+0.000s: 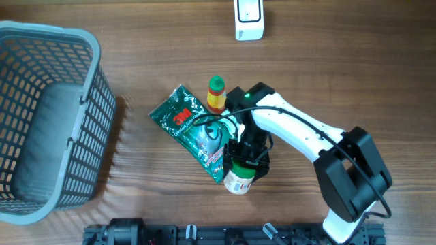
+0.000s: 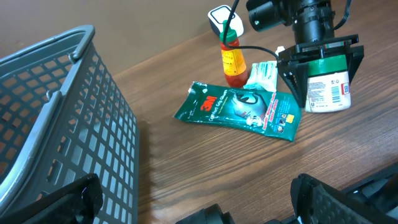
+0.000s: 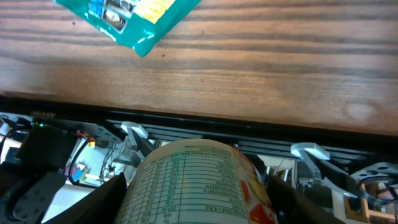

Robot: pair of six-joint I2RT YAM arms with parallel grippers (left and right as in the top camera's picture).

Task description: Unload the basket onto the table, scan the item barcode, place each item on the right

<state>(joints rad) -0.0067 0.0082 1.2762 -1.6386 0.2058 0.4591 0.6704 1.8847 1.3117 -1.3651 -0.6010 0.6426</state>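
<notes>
Grasping the green-lidded jar (image 1: 238,182), the right pincer (image 1: 244,160) could topple the sauce bottle (image 1: 216,95) near its path to the top-centre scanner (image 1: 248,19).

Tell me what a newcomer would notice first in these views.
The right gripper is clamped on a white bottle with a green cap, right of centre and toward the robot's side. Next to it a green packet lies flat, with a small sauce bottle standing at its far corner. A big grey basket fills the left side.
</notes>
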